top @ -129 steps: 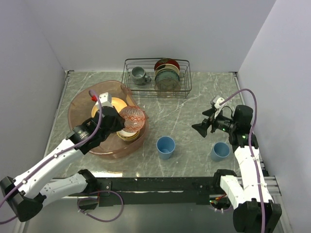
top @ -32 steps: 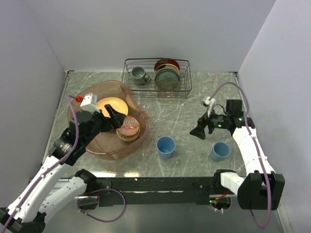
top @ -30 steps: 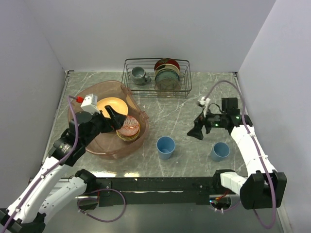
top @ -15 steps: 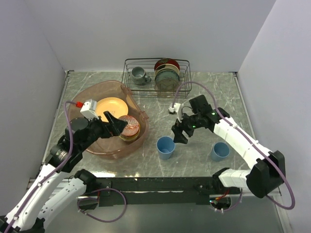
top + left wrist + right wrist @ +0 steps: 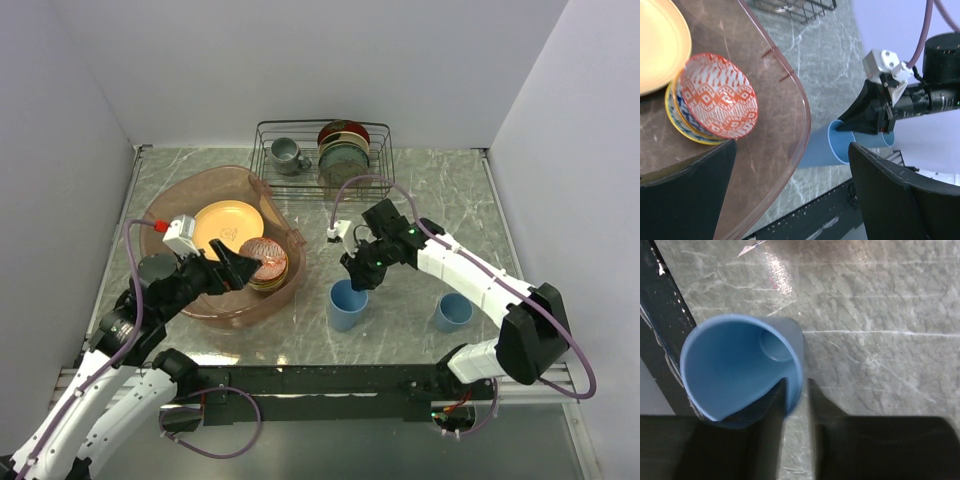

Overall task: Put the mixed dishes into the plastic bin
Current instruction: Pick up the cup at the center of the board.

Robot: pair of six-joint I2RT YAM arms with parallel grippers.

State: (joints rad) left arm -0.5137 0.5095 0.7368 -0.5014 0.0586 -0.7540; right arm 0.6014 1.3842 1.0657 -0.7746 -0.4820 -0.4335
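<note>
A light-blue cup stands on the marble table, just right of the plastic bin. My right gripper is shut on its far rim. In the right wrist view one finger is inside the cup and the other outside, with the gripper pinching the wall. A second light-blue cup stands further right. The bin holds a yellow-orange plate and a red-patterned bowl on a stack of dishes. My left gripper hangs open over the bin's near right side, holding nothing.
At the back, a black wire rack holds a grey mug and upright dark plates. Grey walls close in the table on the left, right and far sides. A black rail runs along the near edge.
My right arm swung left from the right side to the middle cup and its jaws closed on the rim. My left gripper drew back towards the near side of the bin and opened.
</note>
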